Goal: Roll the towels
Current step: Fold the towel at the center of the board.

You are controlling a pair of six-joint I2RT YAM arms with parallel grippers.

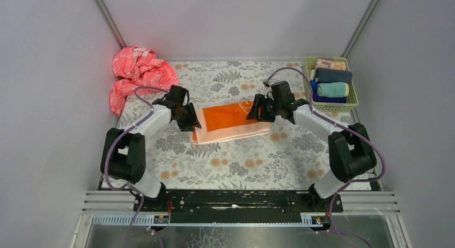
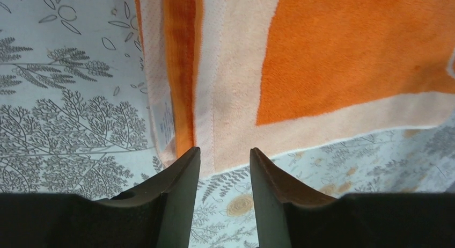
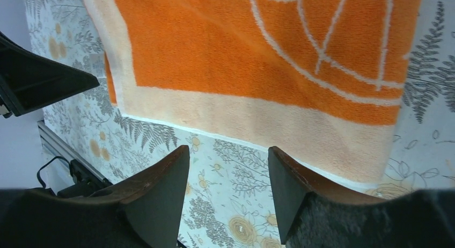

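An orange towel (image 1: 230,121) with a pale peach border and white lines lies flat in the middle of the table. My left gripper (image 1: 191,119) hovers at its left end, open, with nothing between its fingers. In the left wrist view the towel (image 2: 343,49) has its left edge folded over, and the near edge lies just beyond the left gripper (image 2: 224,152). My right gripper (image 1: 256,111) stands at the towel's right end, open and empty. From the right wrist, the towel (image 3: 252,49) lies just past the right gripper (image 3: 228,150). A rolled mint-teal towel (image 1: 332,89) lies in the basket.
A green basket (image 1: 354,104) at the back right holds several rolled towels. A crumpled pink patterned cloth (image 1: 137,71) lies in the back left corner. The table has a floral cover (image 1: 241,162), grey walls on three sides and a metal rail along its near edge.
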